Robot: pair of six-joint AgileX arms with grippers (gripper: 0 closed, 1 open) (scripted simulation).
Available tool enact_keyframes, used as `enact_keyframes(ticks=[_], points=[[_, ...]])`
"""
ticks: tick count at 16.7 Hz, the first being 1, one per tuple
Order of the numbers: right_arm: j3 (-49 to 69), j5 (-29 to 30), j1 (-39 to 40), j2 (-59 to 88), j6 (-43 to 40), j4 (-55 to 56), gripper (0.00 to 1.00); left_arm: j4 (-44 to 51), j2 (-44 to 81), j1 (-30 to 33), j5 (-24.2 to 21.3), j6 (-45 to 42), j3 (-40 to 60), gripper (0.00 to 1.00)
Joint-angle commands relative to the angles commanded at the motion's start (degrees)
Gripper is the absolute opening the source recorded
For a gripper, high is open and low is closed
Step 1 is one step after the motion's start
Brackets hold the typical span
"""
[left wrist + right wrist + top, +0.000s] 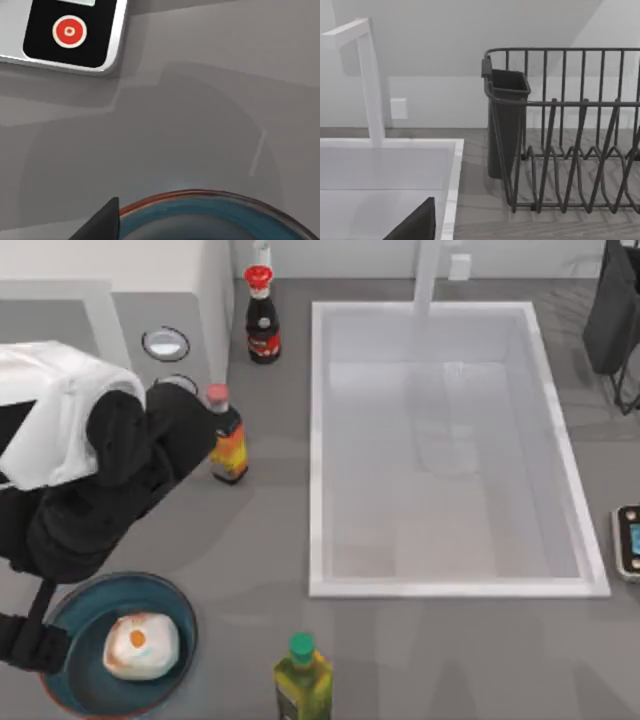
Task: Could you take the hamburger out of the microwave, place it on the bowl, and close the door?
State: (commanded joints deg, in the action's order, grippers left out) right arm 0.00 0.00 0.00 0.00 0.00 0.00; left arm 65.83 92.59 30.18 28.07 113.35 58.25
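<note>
The hamburger (140, 645), a cream lump with an orange spot, lies in the dark teal bowl (85, 690) at the table's front left. My left gripper (20, 640) hangs at the bowl's left rim, apart from the hamburger, open. One of its dark fingertips (100, 225) shows just above the bowl's reddish rim (200, 196). The microwave (170, 300) stands at the back left, with two silver knobs (165, 342). My left arm covers most of its door side, so I cannot tell how the door stands. A fingertip (415, 225) of my open right gripper shows over the sink's edge.
A white sink (315, 440) fills the middle right. A red-capped dark bottle (262, 320) stands by its back left corner, an orange-labelled bottle (228, 445) next to my left arm, and a green-capped bottle (302, 680) at the front. A dish rack (560, 130) stands back right, a small device (628, 540) at the right edge.
</note>
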Motion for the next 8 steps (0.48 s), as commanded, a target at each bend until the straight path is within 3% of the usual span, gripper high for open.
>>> enact_keyframes(ticks=[8], points=[[0.0, 0.0, 0.0, 0.0, 0.0, 0.0, 1.0, -32.3, -47.3, -15.0, -13.1, -62.9, -25.8, 1.0]])
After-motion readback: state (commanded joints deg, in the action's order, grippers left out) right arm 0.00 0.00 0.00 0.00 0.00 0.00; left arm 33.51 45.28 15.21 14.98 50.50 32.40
